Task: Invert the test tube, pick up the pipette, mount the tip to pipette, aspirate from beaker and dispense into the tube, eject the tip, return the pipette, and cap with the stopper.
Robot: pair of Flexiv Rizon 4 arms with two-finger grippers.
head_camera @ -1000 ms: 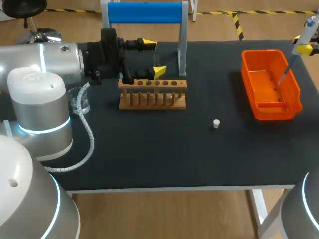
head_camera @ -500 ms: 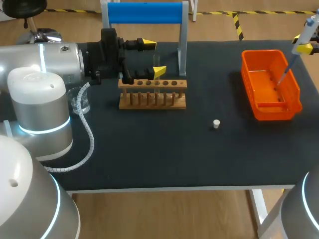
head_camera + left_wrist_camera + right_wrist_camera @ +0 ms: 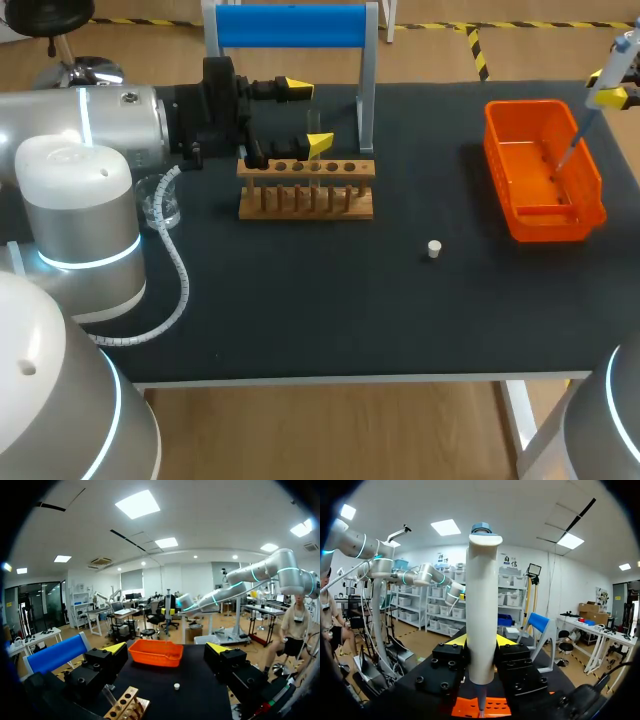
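The left tool (image 3: 309,117) sits at upper centre-left of the head view. Its blocky black fingers with yellow tips are spread wide above the wooden rack (image 3: 306,195) and pinch nothing. A clear glass tube (image 3: 314,170) stands upright in one rack hole, just beside the nearer finger. At the upper right corner, the right tool (image 3: 608,97) is pinching a smooth white cylindrical pipette (image 3: 482,610). Its slim tapered tip (image 3: 570,150) hangs over the orange plastic bin (image 3: 520,215). A small round white stopper (image 3: 434,249) lies alone on the dark matte surface (image 3: 300,320), right of centre. A clear beaker (image 3: 160,207) stands at the left, partly hidden by the arm.
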